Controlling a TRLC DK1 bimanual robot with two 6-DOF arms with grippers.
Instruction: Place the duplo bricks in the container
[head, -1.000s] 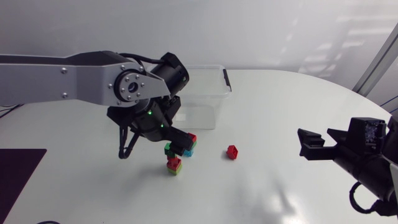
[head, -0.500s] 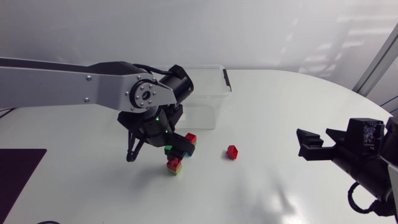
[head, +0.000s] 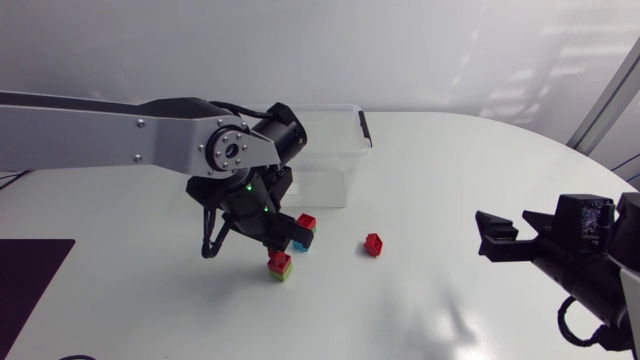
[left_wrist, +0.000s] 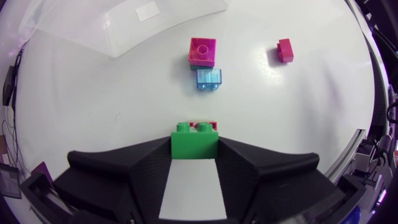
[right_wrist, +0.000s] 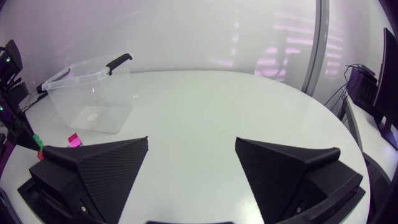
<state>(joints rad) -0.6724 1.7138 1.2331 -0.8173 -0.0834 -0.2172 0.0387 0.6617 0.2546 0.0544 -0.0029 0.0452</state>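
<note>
My left gripper (head: 277, 238) is down among the bricks in front of the clear container (head: 325, 150). In the left wrist view its fingers press a green brick (left_wrist: 194, 140) from both sides, so the gripper (left_wrist: 194, 149) is shut on it. A sliver of red shows just behind the green brick. Ahead of the gripper lie a blue see-through brick (left_wrist: 209, 79), a red brick on a teal one (left_wrist: 203, 51) and a single red brick (left_wrist: 284, 50). A red-on-lime stack (head: 281, 265) stands close by. My right gripper (head: 500, 235) hangs open and holds nothing at the right.
The container (left_wrist: 124, 25) has a black handle clip (head: 365, 128) on its right rim. A dark mat (head: 35, 265) lies at the table's left edge. The lone red brick (head: 373, 244) sits between my two arms.
The left gripper's fingers have closed onto the green brick, and the arm has shifted slightly towards the bricks. The right arm has not moved.
</note>
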